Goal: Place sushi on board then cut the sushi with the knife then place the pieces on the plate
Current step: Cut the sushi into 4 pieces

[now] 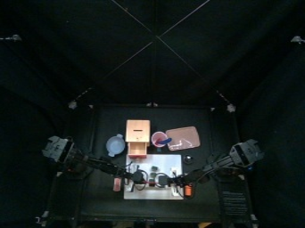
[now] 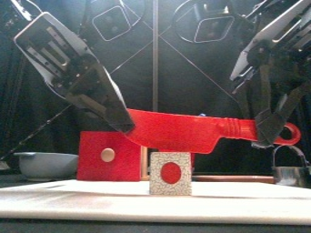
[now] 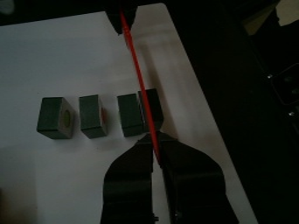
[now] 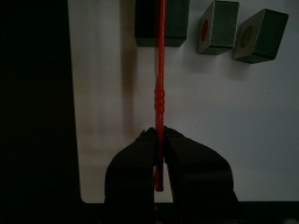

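A red toy knife (image 2: 183,130) hangs level over the white cutting board (image 2: 73,205), held at both ends. My left gripper (image 2: 125,123) is shut on the blade end (image 3: 149,140). My right gripper (image 2: 265,136) is shut on the handle (image 4: 159,149). In the front view the blade's lower edge sits at the top of one sushi piece (image 2: 170,173). The wrist views show four dark green pieces in a row on the board (image 3: 70,61). The knife crosses the end piece (image 3: 135,114), which also shows as the end piece (image 4: 158,22) in the right wrist view. One piece touches it, and the other two stand apart beside them.
Behind the board stand the wooden box with a red drawer front (image 2: 109,155), the blue-grey bowl (image 2: 43,164) at the left and the pink tray (image 1: 183,138) at the back right. A metal object (image 2: 289,168) stands at the right.
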